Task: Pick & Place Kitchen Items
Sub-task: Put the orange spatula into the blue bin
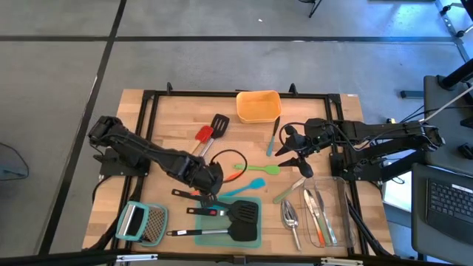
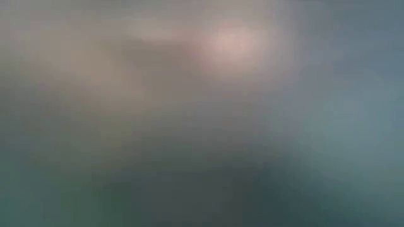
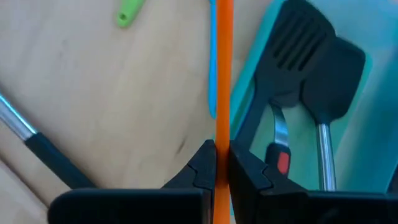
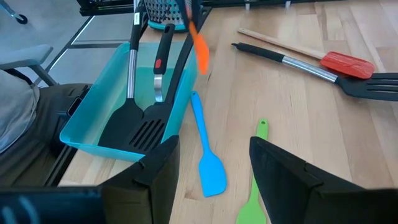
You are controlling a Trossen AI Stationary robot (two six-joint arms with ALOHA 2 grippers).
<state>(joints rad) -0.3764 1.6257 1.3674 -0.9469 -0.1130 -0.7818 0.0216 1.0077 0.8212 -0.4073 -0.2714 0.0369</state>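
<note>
Teal plastic of the shallow rectangular bin [image 1: 253, 240] near the table's front edge already holds a slotted and a solid black turner, their heads in the bin and handles reaching out toward the left. At the front right corner the clear plastic container [image 1: 334, 222] holds silver cutlery [image 1: 312, 205], with a silver scoop [image 1: 290, 215] just beside it. So part of the sorting looks done.

The left gripper [image 3: 222, 163] hangs near the teal bin's back left corner, pinched tight on a thin orange handle [image 3: 223, 74]; which utensil it belongs to I cannot tell. The right gripper [image 1: 298, 150] waits right of centre, jaws apart and empty.

Left loose on the wooden table [image 1: 170, 125]: a red spatula [image 1: 204, 134] and black turner [image 1: 219, 123] toward the back, a teal spatula [image 4: 206, 149], a green spatula [image 4: 254, 186], and a slim teal utensil [image 1: 273, 139] by the orange container [image 1: 258, 106]. Roughly half remains, I judge.
</note>
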